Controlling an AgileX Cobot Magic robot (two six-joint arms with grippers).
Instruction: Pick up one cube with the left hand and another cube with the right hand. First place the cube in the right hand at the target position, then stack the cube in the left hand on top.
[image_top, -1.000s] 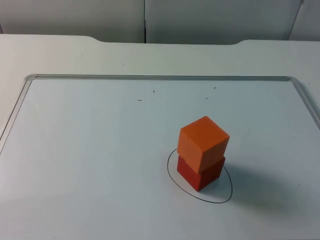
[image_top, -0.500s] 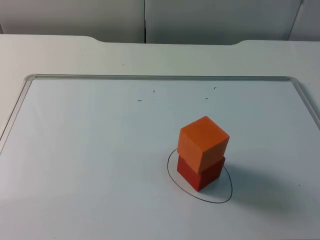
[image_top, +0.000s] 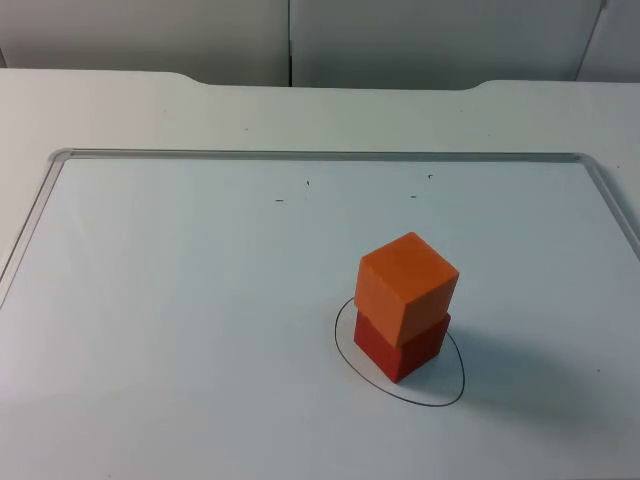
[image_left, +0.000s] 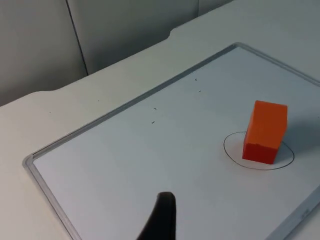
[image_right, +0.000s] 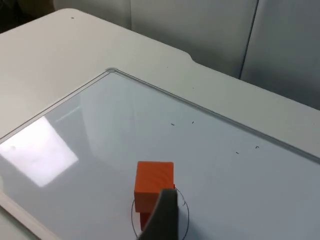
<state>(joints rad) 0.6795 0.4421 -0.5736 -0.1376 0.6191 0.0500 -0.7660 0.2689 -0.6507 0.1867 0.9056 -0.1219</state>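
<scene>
Nothing is seen to have moved since the earlier frames. An orange cube (image_top: 406, 285) is stacked squarely on a red cube (image_top: 401, 346), inside the drawn oval (image_top: 448, 395) on the whiteboard (image_top: 180, 300). Both arms are held back from the stack; whether either claw is released or clenched cannot be told.
</scene>
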